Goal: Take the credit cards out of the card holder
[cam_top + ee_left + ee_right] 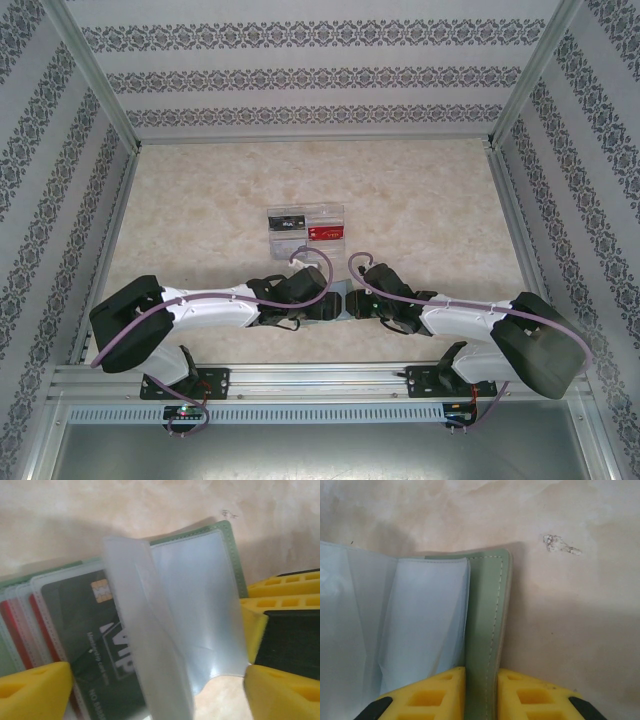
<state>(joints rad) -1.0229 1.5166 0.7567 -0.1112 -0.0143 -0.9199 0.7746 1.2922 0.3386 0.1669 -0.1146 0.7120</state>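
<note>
1. Your right end effector [481, 692] pinches the cover of the grey-green folding card holder [487, 610], which lies open on the beige marbled tabletop [570, 620].
2. Your left end effector [155, 687] stands wide at its clear plastic sleeves [195, 610]; one holds a dark green plastic credit card [85, 630].
3. Patterned wallpaper walls [320, 80] enclose the space.

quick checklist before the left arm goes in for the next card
1. Right gripper clamped on the card holder at its green cover: ok.
2. Left gripper open, jaws wide on either side of the sleeves: ok.
3. Holder lying open, one clear sleeve flipped up: ok.
4. VIP card free to pinch: not ok, it sits inside its sleeve.
5. Holder emptied: not ok, red cards show behind the dark one.
6. Free slot in the clear tray: cannot tell.
</note>
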